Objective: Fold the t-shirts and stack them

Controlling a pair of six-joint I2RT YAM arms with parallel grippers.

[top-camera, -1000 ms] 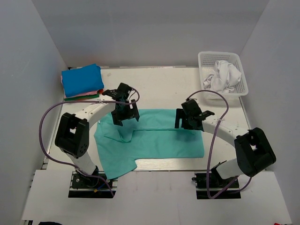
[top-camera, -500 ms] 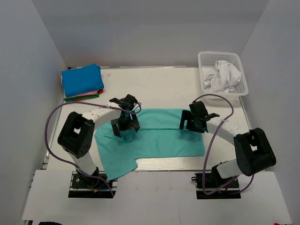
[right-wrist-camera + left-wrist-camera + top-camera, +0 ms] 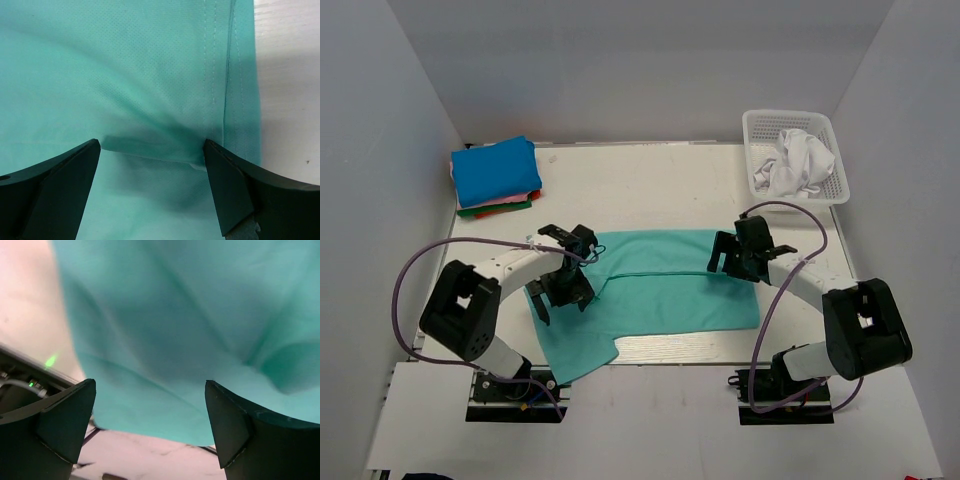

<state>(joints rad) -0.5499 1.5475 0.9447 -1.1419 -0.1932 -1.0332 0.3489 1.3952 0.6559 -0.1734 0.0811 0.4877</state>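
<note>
A teal t-shirt lies spread on the table, with a fold line across its far part and a sleeve hanging toward the near left edge. My left gripper is open and empty just above the shirt's left side. In the left wrist view its fingers straddle the shirt's near hem. My right gripper is open and empty over the shirt's right part. In the right wrist view it is close above a folded edge of the shirt.
A stack of folded shirts with a blue one on top sits at the far left corner. A white basket holding crumpled white shirts stands at the far right. The table's near edge runs under the teal shirt's near left sleeve.
My left gripper has moved toward the near left, from the shirt's far edge to its left side. My right gripper shifted slightly right. The shirt's far left part now lies flatter.
</note>
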